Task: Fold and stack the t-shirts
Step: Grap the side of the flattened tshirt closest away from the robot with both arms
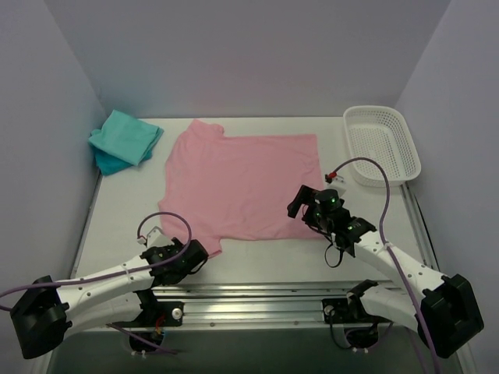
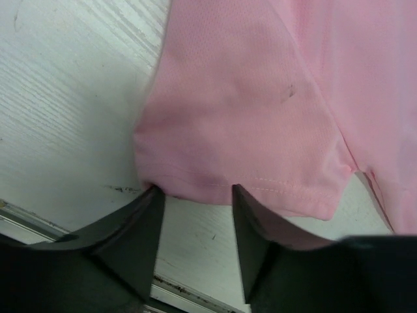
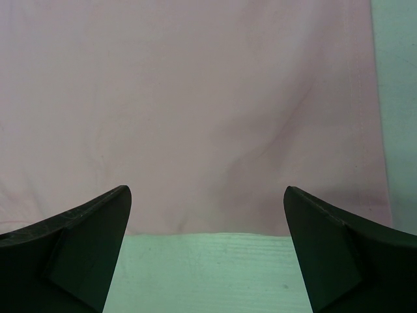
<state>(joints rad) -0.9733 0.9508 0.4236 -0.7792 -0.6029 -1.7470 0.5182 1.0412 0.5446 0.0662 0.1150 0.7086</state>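
Evidently, the pink t-shirt (image 1: 245,183) lay flat on the table (image 1: 117,210). The left gripper (image 2: 195,190) had its fingers partly apart, tips at the shirt's sleeve hem. The right gripper (image 3: 206,189) had its fingers spread wide over the shirt's near hem.

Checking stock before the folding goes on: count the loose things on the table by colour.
Pink t-shirt: 1, spread flat
Teal shirt: 1, folded, far left corner
Blue shirt: 1, folded, under the teal one
White basket: 1, far right corner
Total: 4
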